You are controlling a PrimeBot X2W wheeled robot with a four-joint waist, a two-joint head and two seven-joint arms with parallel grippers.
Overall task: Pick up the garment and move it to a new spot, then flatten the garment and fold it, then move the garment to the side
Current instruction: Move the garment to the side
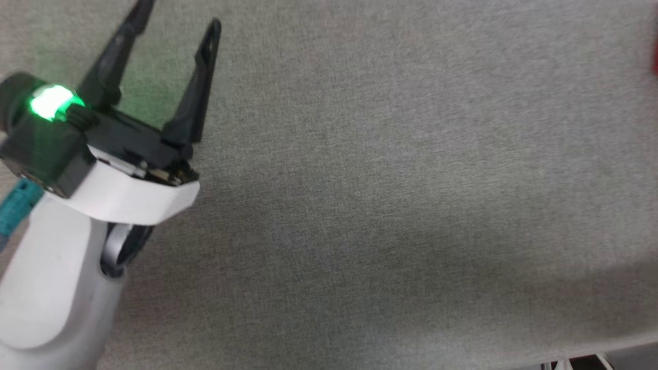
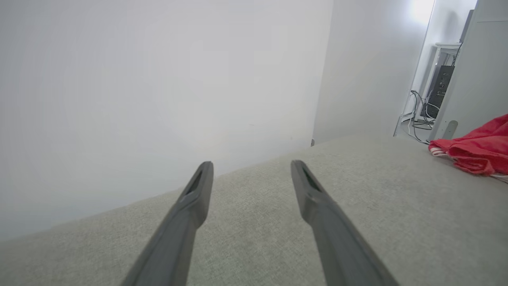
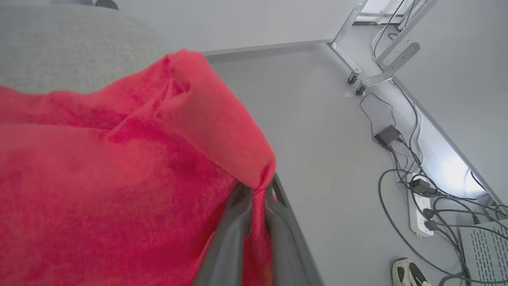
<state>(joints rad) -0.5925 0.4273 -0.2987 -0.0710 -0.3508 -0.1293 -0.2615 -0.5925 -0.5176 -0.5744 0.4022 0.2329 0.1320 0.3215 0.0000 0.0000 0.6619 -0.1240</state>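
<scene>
Right gripper [image 3: 257,192] pinched tight on a fold of the red garment [image 3: 119,178] (cloth draped right over its fingers), left gripper [image 2: 250,167] spread wide, holding nothing, above the grey padded surface [image 2: 258,238], garment bunched well off to its right, power strip [image 3: 418,212] on the floor [image 3: 325,139] beyond.

Nothing written can be read in any of the views: no text, number, label or brand. The garment [image 3: 119,159] turns only red folds and some white trim to the cameras. The power strip [image 3: 420,210] is too small and blurred for any marking on it to be made out.
</scene>
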